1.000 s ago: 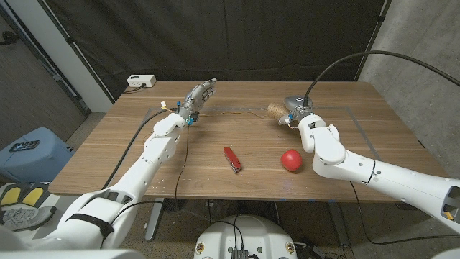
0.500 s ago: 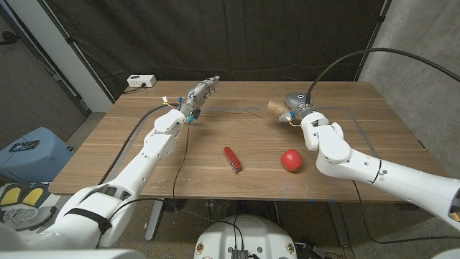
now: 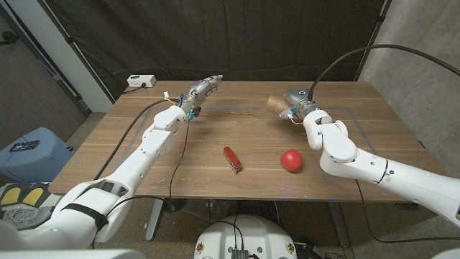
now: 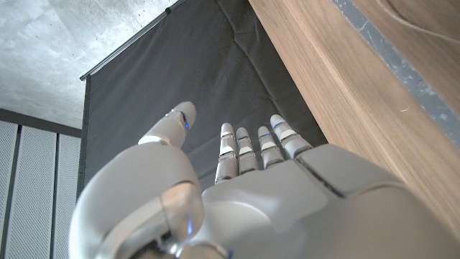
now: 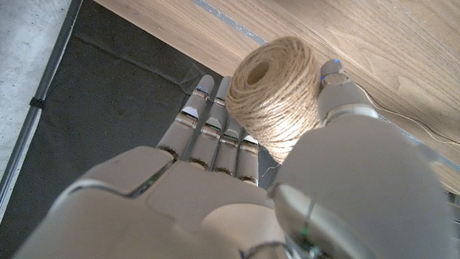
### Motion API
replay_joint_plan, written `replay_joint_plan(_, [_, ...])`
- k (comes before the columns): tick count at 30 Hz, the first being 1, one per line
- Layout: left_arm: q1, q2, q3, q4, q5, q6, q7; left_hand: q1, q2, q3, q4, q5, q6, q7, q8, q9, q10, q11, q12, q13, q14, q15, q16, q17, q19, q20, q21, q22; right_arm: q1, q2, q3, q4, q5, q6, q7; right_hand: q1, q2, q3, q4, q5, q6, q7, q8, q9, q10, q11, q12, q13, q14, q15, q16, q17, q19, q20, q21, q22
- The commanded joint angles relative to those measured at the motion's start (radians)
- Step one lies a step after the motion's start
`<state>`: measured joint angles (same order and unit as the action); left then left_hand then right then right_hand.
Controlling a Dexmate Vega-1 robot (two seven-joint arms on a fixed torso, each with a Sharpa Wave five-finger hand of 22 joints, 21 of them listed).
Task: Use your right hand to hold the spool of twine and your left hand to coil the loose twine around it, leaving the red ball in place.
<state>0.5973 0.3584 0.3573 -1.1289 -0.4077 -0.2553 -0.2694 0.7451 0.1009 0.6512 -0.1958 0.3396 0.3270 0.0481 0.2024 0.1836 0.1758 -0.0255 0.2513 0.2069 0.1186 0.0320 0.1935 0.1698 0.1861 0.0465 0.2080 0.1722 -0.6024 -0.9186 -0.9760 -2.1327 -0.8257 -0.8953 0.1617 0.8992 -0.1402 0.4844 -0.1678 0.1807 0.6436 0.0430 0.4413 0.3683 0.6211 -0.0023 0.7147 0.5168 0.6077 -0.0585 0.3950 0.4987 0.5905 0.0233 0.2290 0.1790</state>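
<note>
A spool of tan twine (image 3: pixel 275 104) is at the table's back right, gripped between the thumb and fingers of my right hand (image 3: pixel 296 98). In the right wrist view the spool (image 5: pixel 277 90) sits end-on against the fingers (image 5: pixel 215 133). Loose twine (image 3: pixel 241 111) trails left from the spool along the table toward my left hand (image 3: pixel 203 87). That hand hovers near the far edge with its fingers stretched out and nothing in it; in the left wrist view the hand (image 4: pixel 244 187) is spread beside the table's edge. The red ball (image 3: pixel 290 160) lies at the front right.
A red pocket knife (image 3: pixel 232 158) lies at the front middle of the wooden table (image 3: pixel 165 165). A white box (image 3: pixel 141 81) sits at the back left corner. A black curtain (image 3: pixel 251 36) hangs behind the table. Grey tape lines (image 3: pixel 359 122) mark the tabletop.
My right hand has raised the spool a little toward the back. My left hand has moved slightly farther back and to the right. Ball and knife have stayed put.
</note>
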Motion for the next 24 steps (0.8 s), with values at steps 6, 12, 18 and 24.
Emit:
replay_joint_plan(6, [-0.033, 0.05, 0.054, -0.017, 0.04, 0.009, -0.015, 0.114, -0.067, 0.002, 0.0, 0.002, 0.056, -0.039, 0.018, 0.004, 0.065, -0.041, 0.019, 0.01, 0.069, -0.03, 0.01, 0.005, 0.049, -0.003, 0.008, 0.004, 0.001, -0.014, 0.028, -0.034, -0.009, 0.04, 0.01, 0.011, 0.014, 0.005, 0.007, 0.007, 0.035, -0.019, 0.004, 0.005, 0.01, 0.0, 0.007, 0.003, 0.012, -0.065, -0.005, 0.004, -0.005, 0.001, -0.002, 0.005])
replay_joint_plan(12, [-0.038, 0.058, 0.07, -0.026, 0.05, 0.004, -0.011, 0.143, -0.089, -0.006, 0.001, -0.004, 0.071, -0.046, 0.021, 0.004, 0.078, -0.046, 0.021, 0.012, 0.08, -0.035, 0.009, 0.006, 0.06, -0.007, 0.008, 0.004, 0.001, -0.014, 0.034, -0.037, -0.012, 0.051, 0.009, 0.013, 0.016, 0.002, 0.007, 0.007, 0.036, -0.019, 0.004, 0.006, 0.013, 0.0, 0.008, 0.002, 0.011, -0.063, -0.003, 0.009, -0.005, 0.001, -0.002, 0.005])
replay_joint_plan(18, [-0.041, 0.06, 0.084, -0.033, 0.063, -0.001, 0.009, 0.172, -0.133, -0.038, 0.012, -0.029, 0.141, -0.036, 0.04, 0.007, 0.1, -0.048, 0.026, 0.018, 0.098, -0.043, 0.009, 0.008, 0.071, -0.009, 0.006, 0.005, -0.002, -0.018, 0.041, -0.045, -0.017, 0.051, 0.011, 0.011, 0.016, 0.001, 0.009, 0.007, 0.037, -0.015, 0.004, 0.006, 0.013, 0.001, 0.008, 0.002, 0.012, -0.062, -0.005, 0.011, -0.006, 0.002, -0.003, 0.006])
replay_joint_plan(24, [-0.044, 0.063, 0.1, -0.039, 0.085, -0.016, 0.037, 0.198, -0.158, -0.083, 0.023, -0.073, 0.229, -0.038, 0.059, 0.012, 0.162, -0.069, 0.047, 0.03, 0.156, -0.063, 0.024, 0.011, 0.115, -0.017, 0.016, 0.008, -0.002, -0.016, 0.045, -0.052, -0.02, 0.056, 0.014, 0.011, 0.019, -0.001, 0.01, 0.007, 0.038, -0.017, 0.003, 0.006, 0.013, 0.002, 0.008, 0.001, 0.017, -0.066, -0.004, 0.015, -0.006, 0.002, -0.004, 0.006])
